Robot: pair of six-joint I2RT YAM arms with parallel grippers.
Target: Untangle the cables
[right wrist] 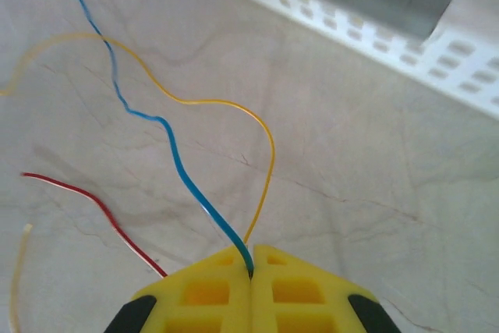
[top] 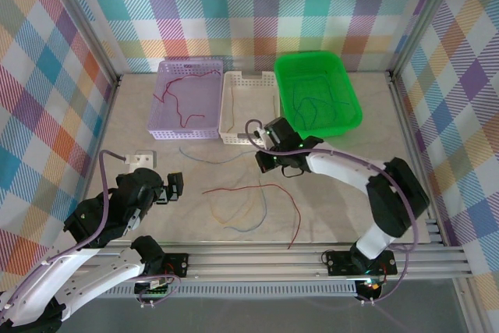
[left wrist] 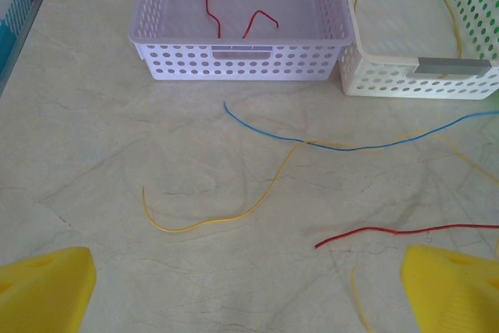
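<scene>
The right hand (right wrist: pixel 251 259) is pinched together on the blue cable (right wrist: pixel 168 142), which runs straight out of the seam between its fingertips and away across the bench (right wrist: pixel 374 193). The yellow cable (right wrist: pixel 226 104) arcs down to the same fingertips just beside the blue. Whether it is caught in the pinch too, I cannot tell, and that should be checked before pulling. A good move is probably a slow lift and a draw back toward the hand's own side, watching the far crossing where blue passes over yellow. If the yellow starts to travel along, easing off and re-gripping the blue alone seems wiser than dragging both. The red cable (right wrist: pixel 93 204) lies close beside the hand, toward the other arm, apart from the blue here, yet near enough to be swept along by a low pull. Ahead of the fingertips stands the white basket (right wrist: pixel 374 29), so a forward stroke has little room. The left hand (left wrist: pixel 249 286) hangs above the bench with fingers wide apart, holding nothing. Beyond it lie blue, yellow and red strands, and farther off the purple basket (left wrist: pixel 234 60) — red wire inside it.
</scene>
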